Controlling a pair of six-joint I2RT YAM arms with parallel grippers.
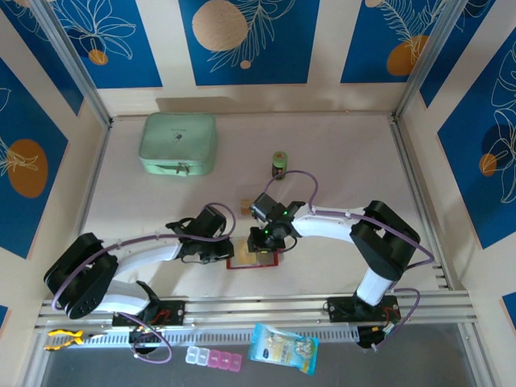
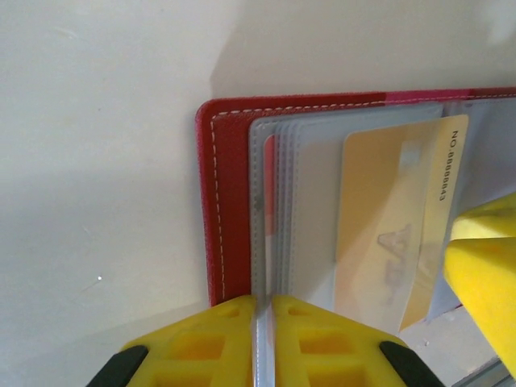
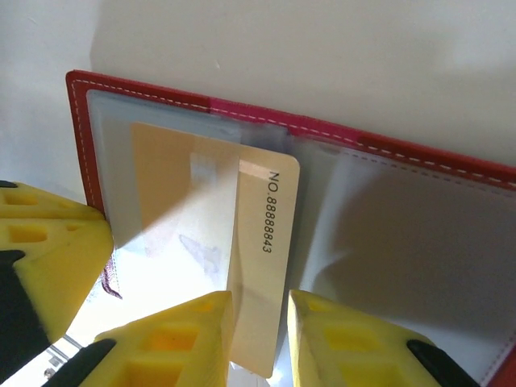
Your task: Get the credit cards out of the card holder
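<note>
Open red holder (image 1: 252, 261) lying flat on the tabletop (image 1: 347, 161), between the two arms. Left end effector (image 2: 262, 302) pinched shut on the edge of the holder's clear sleeves (image 2: 270, 193). Right end effector (image 3: 262, 300) narrowly parted, with the free end of a tan card (image 3: 266, 218) between its fingers; whether it clamps the card cannot be told. The card, partly out of its sleeve, reads "NO. 88888843".

The card holder (image 2: 230, 201) lies open on the pale table (image 2: 97, 161), its red cover toward nine o'clock. At six o'clock the left gripper (image 2: 264, 326) pinches the clear sleeves (image 2: 306, 201) by their edge. A tan-orange card (image 2: 379, 210) sits at three o'clock, the right gripper's finger (image 2: 484, 274) just beside it.
</note>
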